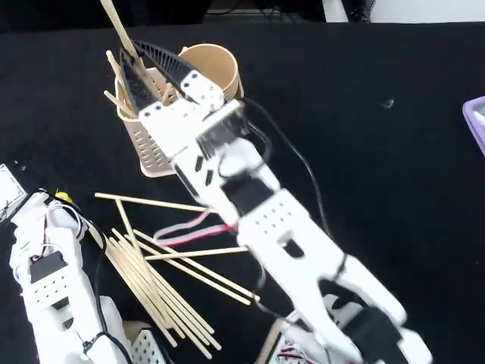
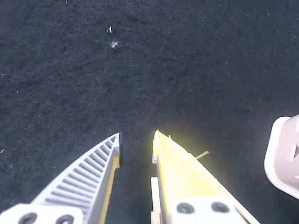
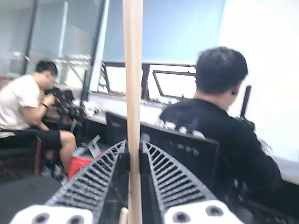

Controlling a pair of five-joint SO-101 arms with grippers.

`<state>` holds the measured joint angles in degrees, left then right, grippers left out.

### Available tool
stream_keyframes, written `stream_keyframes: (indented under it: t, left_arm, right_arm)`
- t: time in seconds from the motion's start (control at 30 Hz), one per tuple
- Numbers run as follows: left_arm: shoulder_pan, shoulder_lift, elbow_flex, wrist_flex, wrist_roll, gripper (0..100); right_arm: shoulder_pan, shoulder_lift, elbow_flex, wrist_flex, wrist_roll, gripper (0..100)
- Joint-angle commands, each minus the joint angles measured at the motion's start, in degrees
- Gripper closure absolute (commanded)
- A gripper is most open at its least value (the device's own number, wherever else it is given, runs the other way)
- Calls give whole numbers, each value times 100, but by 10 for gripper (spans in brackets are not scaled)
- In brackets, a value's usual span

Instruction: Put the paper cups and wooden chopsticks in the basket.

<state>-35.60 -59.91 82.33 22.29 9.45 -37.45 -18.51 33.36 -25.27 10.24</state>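
Clamping one wooden chopstick, the right gripper hangs over the basket.

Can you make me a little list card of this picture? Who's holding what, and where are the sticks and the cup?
right end effector: shut on one held chopstick, above the basket
left end effector: open, holding nothing, over the black table
basket: at the far left of the table, with some basket chopsticks sticking out
paper cup: at the basket's far side, seemingly inside it
loose chopsticks: a pile lying on the table between the two arms
not yet done: the loose pile is outside the basket
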Motion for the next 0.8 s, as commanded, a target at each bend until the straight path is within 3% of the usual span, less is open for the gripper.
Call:
stream_keyframes:
  t: [0.0,0.13,0.3,0.43,0.6,0.77]
  left_arm:
    - [40,-105,-57,-97,18,876]
    - [40,-105,-57,-97,18,876]
    - [40,-105,-57,-97,18,875]
    - [40,-105,-57,-97,18,875]
    - [40,-105,-57,-97,18,875]
    - [31,-105,-57,-97,18,875]
  right_arm:
    - [264,602,-655,-185,-35,987]
    - [255,954,-778,62,-35,984]
    - [273,954,-1200,1653,-273,859]
    - [290,813,-1569,2585,-862,841]
    - [264,13,-1437,3411,-870,842]
    - [149,-1358,-409,5055,-870,842]
